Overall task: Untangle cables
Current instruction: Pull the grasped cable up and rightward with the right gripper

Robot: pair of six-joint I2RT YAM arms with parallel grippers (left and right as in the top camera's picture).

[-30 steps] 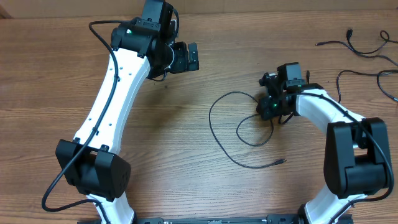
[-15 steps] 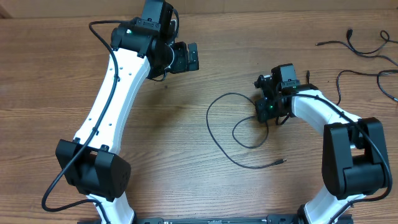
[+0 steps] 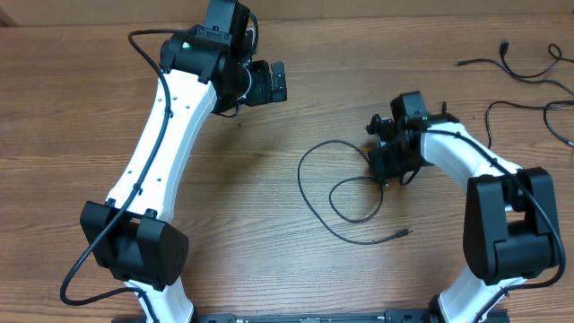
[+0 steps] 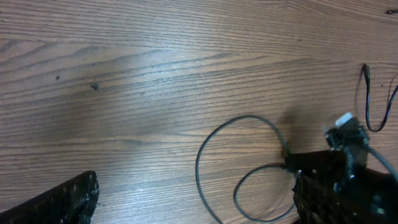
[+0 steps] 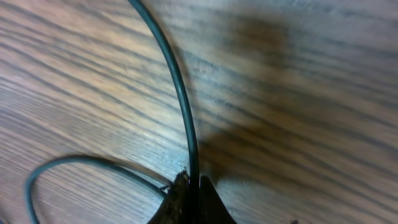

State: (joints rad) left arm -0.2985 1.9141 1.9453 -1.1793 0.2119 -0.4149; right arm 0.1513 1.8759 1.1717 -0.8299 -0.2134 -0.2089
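The right arm point(image 3: 466, 148) bends low over the counter point(image 3: 269, 256), right fingers point(image 5: 210, 205) pinched shut on the looped cable point(image 3: 309, 193). The left arm point(image 3: 166, 135) reaches far out, left fingers point(image 3: 279, 72) spread wide, empty.

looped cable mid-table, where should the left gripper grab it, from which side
I'd take the looped cable on the left side of its wide arc, from above, fingers across the cord. There it lies flat and alone on bare table, away from the crossing that the right gripper is shut on. The open left gripper is nearest that side.
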